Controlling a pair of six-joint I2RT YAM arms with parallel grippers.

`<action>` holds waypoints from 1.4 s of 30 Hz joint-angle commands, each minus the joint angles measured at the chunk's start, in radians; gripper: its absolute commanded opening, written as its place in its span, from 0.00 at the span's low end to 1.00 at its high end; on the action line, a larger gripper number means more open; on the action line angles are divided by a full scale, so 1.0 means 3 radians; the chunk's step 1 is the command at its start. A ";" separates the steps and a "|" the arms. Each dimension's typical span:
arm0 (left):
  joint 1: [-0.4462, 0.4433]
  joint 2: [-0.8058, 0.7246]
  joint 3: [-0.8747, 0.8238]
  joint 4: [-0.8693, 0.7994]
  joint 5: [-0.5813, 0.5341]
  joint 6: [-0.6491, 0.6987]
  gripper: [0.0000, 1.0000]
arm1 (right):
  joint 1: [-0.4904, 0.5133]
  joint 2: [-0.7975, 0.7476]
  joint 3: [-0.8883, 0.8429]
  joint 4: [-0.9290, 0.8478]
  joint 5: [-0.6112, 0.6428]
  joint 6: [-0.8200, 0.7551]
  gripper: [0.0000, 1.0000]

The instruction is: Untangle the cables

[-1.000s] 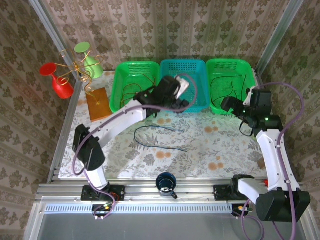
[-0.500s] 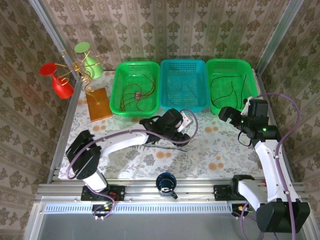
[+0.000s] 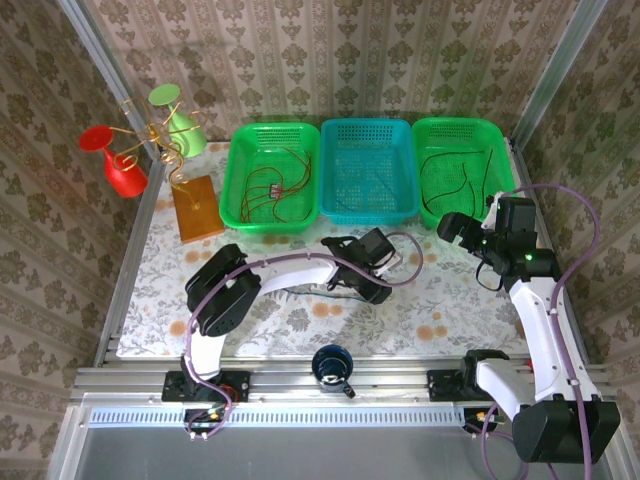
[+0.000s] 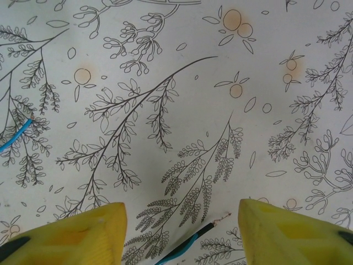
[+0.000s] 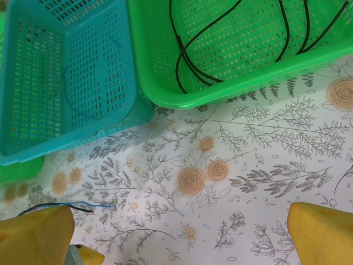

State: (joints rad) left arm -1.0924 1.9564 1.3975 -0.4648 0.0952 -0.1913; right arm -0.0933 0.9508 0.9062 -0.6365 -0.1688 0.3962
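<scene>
Blue cable (image 4: pixel 186 244) lies loose on the flowered tablecloth (image 4: pixel 165 83), mid-table just in front of the baskets. Its near end sits in the gap of the left gripper (image 4: pixel 181 212). The yellow fingers (image 4: pixel 77 232) stand apart on either side of that end and neither one touches it. A short bare wire tip pokes past the sheath.

Right gripper (image 5: pixel 179 221) hovers wide apart with nothing in it, over the cloth by the right green basket (image 5: pixel 220 95).

Red cables (image 3: pixel 272 190) lie in the left green basket (image 3: pixel 270 226), and black cables (image 5: pixel 177 55) loop in the right one. A thin blue strand (image 5: pixel 70 99) seems to rest in the teal basket (image 5: pixel 127 66).

Handling, as judged:
- Expect the cable to be very light and limp. It should drape and trail when lifted and won't hold its shape.
- Its round, smooth sheath may roll or slide out of a loose pinch.
- Take hold on the sheath just behind the tip, not on the bare strand, which looks frail.

Materials: the baskets are stiff perforated plastic with rolled rims, and a trailing end could catch in the holes. The cloth is flat and matte, with a busy print that hides thin wire.
</scene>
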 commanded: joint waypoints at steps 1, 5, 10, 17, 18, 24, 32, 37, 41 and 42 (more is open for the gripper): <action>-0.0008 0.0114 0.0140 -0.0294 0.0032 -0.0032 0.52 | 0.0009 -0.0019 0.0065 -0.0048 0.0041 -0.0061 1.00; -0.0015 0.0133 0.0130 -0.0358 0.0039 0.0006 0.49 | 0.0009 -0.0022 0.0057 -0.0020 0.0033 -0.0039 1.00; -0.0027 0.0146 0.0107 -0.0354 0.0016 0.0021 0.45 | 0.0009 -0.0008 0.0047 0.0009 0.0035 -0.0022 1.00; -0.0027 0.0228 0.0132 -0.0352 -0.0002 0.0009 0.42 | 0.0009 -0.0009 0.0050 -0.0001 0.0036 -0.0037 1.00; -0.0025 0.0237 0.0138 -0.0358 0.0009 0.0012 0.42 | 0.0009 -0.0008 0.0047 -0.0001 0.0039 -0.0041 1.00; -0.0026 0.0264 0.0150 -0.0414 -0.0006 0.0034 0.41 | 0.0009 0.0003 0.0042 0.0015 0.0036 -0.0033 1.00; -0.0025 0.0305 0.0158 -0.0444 -0.0074 0.0024 0.26 | 0.0009 0.0001 0.0052 0.0012 0.0036 -0.0042 1.00; -0.0030 0.0333 0.0163 -0.0432 -0.0077 0.0022 0.21 | 0.0009 -0.0004 0.0045 0.0014 0.0026 -0.0032 1.00; -0.0032 0.0295 0.0163 -0.0444 -0.0159 0.0009 0.00 | 0.0009 -0.0009 0.0047 0.0015 0.0026 -0.0032 1.00; -0.0030 0.0255 0.0167 -0.0449 -0.0194 0.0022 0.00 | 0.0009 -0.0018 0.0046 0.0017 0.0015 -0.0024 1.00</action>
State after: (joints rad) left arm -1.0927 2.0346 1.4212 -0.5732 0.0689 -0.1860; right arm -0.0933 0.9508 0.9062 -0.6353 -0.1684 0.3962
